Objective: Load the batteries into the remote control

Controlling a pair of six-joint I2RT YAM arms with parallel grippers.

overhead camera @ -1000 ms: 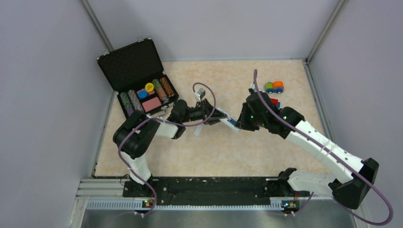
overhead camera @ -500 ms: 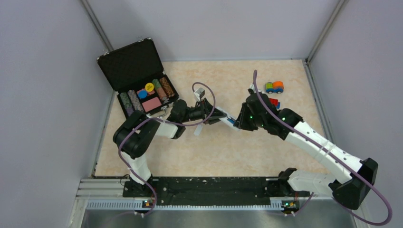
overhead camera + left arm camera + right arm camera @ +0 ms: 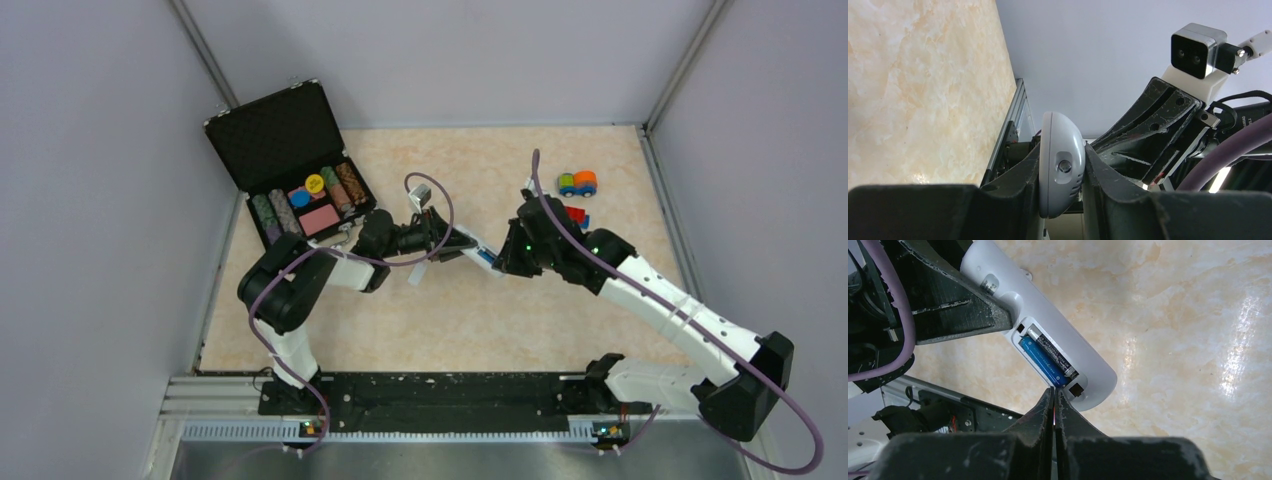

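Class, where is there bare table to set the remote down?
Bare: near table stretch before the black base rail; far strip between chip case and toy car. Crowded: centre, where left gripper and right gripper meet at the remote control.

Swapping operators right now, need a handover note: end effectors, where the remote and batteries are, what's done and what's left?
Left end effector: shut on the remote control, holding it by one end.
Right end effector: shut, empty, tips at the end of the blue battery.
Black battery and blue battery lie side by side in the remote's open compartment.
Done: both batteries appear loaded.
Left: probably check the blue one is fully seated; no cover on the compartment yet.
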